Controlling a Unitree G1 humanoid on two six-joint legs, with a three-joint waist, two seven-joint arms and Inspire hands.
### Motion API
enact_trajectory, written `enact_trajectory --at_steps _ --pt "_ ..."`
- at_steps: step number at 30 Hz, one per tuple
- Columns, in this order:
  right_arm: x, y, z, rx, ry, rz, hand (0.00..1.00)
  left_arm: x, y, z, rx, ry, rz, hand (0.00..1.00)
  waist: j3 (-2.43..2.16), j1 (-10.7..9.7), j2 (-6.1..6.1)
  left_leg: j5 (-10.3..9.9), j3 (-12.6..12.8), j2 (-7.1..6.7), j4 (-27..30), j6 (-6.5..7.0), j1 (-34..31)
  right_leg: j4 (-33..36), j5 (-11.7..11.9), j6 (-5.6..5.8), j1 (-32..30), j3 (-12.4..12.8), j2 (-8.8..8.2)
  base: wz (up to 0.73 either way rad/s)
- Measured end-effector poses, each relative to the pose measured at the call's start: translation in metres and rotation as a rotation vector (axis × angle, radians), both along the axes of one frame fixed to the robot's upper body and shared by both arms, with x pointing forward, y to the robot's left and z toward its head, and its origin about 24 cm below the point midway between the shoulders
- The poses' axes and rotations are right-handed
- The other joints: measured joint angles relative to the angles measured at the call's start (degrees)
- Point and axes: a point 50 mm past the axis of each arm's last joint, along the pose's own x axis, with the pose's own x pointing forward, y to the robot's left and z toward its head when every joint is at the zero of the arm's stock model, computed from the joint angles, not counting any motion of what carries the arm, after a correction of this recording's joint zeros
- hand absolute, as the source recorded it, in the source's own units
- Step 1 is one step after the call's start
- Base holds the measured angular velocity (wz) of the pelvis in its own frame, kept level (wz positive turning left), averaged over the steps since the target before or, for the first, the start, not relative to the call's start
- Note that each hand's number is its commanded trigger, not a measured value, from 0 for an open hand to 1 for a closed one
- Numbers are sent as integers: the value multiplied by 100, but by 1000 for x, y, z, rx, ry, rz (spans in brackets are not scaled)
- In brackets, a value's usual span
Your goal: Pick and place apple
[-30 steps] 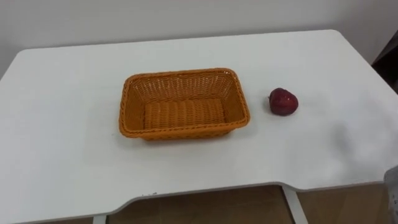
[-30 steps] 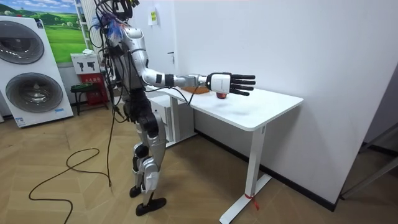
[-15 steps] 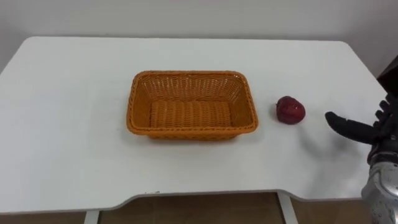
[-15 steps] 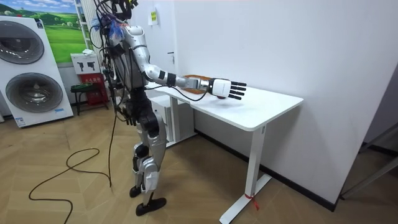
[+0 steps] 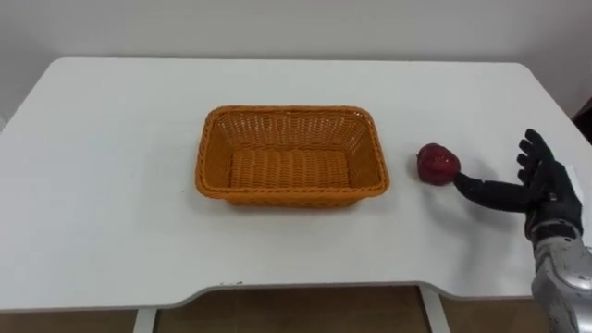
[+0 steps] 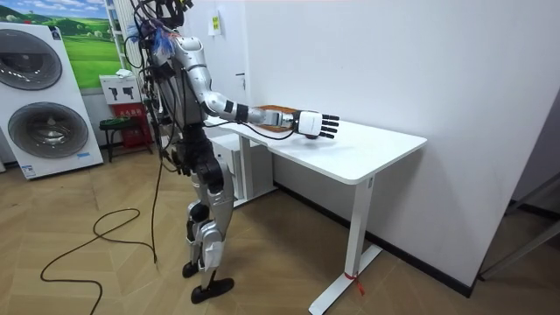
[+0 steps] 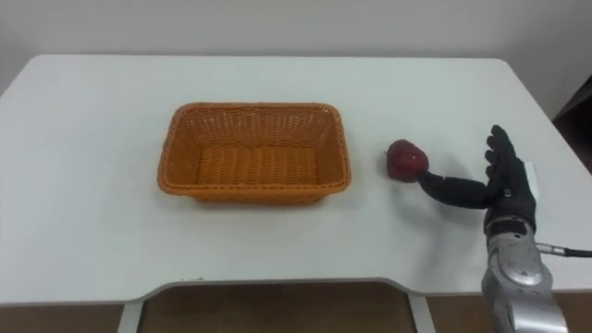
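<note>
A dark red apple [image 5: 437,165] [image 7: 406,160] rests on the white table [image 5: 111,231], a little to the right of an orange wicker basket [image 5: 290,155] [image 7: 252,153] that holds nothing. My right hand [image 5: 539,189] [image 7: 502,185] is open just right of the apple, fingers straight and spread. Its thumb [image 5: 483,191] reaches to the apple's right side and looks to touch it. In the room view the right hand [image 6: 315,125] hovers over the table [image 6: 367,157] while I stand at the table's long front side.
The table's right edge [image 5: 564,120] lies close beyond my right hand. Washing machines [image 6: 44,96] stand behind me at the room view's left. A small dark stool with a red box [image 6: 122,122] stands near the wall.
My right hand has come in from the lower right and moved left, until its thumb reaches the apple. The head camera has shifted a little, so the basket sits further right.
</note>
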Motion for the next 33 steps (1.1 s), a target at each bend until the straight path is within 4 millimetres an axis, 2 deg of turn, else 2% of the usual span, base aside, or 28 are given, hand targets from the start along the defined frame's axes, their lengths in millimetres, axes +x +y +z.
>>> enact_trajectory --at_steps 10,16,21,25,28,33 --pt "4 1 -4 4 27 27 0 -1 -1 0 -3 8 -13 0 15 71 -10 0 -120 -8 24 0 -5 -4 0 0 58 -87 -4 6" --pt "5 -2 -15 8 95 26 0 0 -1 0 -6 7 -13 0 18 87 -15 0 -132 -13 45 0 -20 6 0 0 56 -117 -13 0" --pt "5 -8 -12 -37 106 29 0 -1 -1 -1 -28 13 -19 0 15 118 -29 1 -132 -15 45 2 -10 6 0 0 46 -111 -14 0" --pt "4 -11 -11 -55 110 29 0 -1 2 0 -30 16 -22 0 34 159 -76 1 -187 -20 69 2 -17 1 0 0 64 -152 -14 6" --pt "4 -13 -11 -69 119 30 0 -2 4 1 -25 19 -20 0 55 167 -113 1 -267 -30 120 2 -36 -6 0 0 103 -266 -26 14" --pt "12 -15 -8 -84 124 34 0 -2 5 1 -29 22 -18 0 51 174 -118 1 -329 -42 194 2 -109 -10 0 0 117 -385 -40 11"
